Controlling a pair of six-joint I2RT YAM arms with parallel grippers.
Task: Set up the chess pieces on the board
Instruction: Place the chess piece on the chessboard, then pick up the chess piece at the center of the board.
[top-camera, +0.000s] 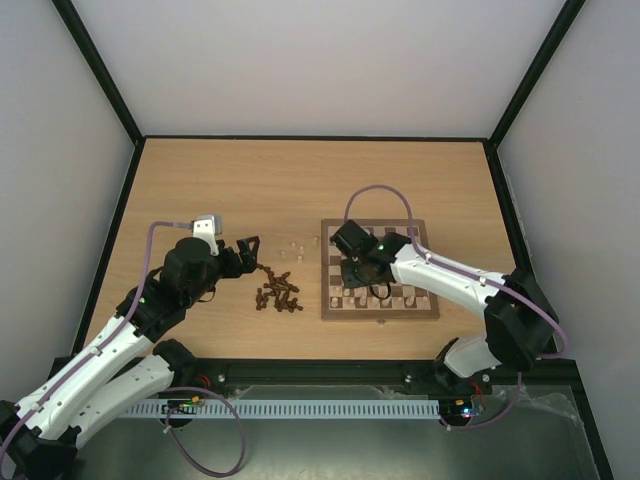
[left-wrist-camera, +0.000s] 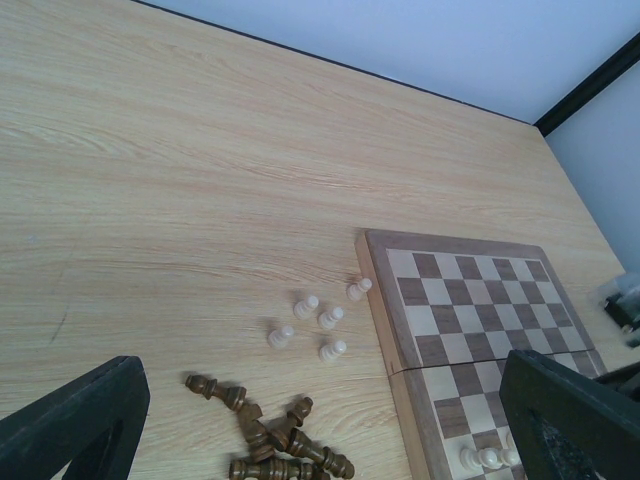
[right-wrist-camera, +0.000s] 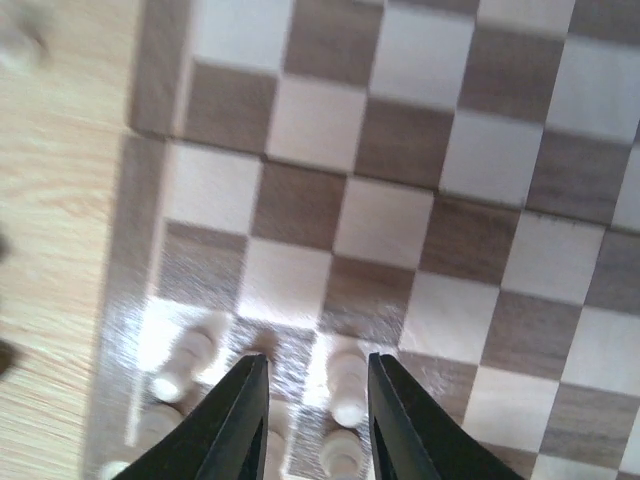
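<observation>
Cream pawns (left-wrist-camera: 330, 318): five loose beside board (left-wrist-camera: 470, 260). Left gripper (left-wrist-camera: 320, 400) wide open, empty. Right gripper (right-wrist-camera: 317, 365) narrowly parted over board, holding nothing.

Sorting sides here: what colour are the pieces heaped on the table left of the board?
The heaped pieces are dark brown; the left wrist view shows them best.

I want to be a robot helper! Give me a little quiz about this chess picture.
1. True or false: the dark pieces stand on the board.
2. In the left wrist view, how many pale pieces stand on the table beside the board?
3. Which end effector is over the board? A: the left end effector. B: the right end effector.

Key: 1 false, they lie heaped on the table. 2 five. 3 B.
</observation>
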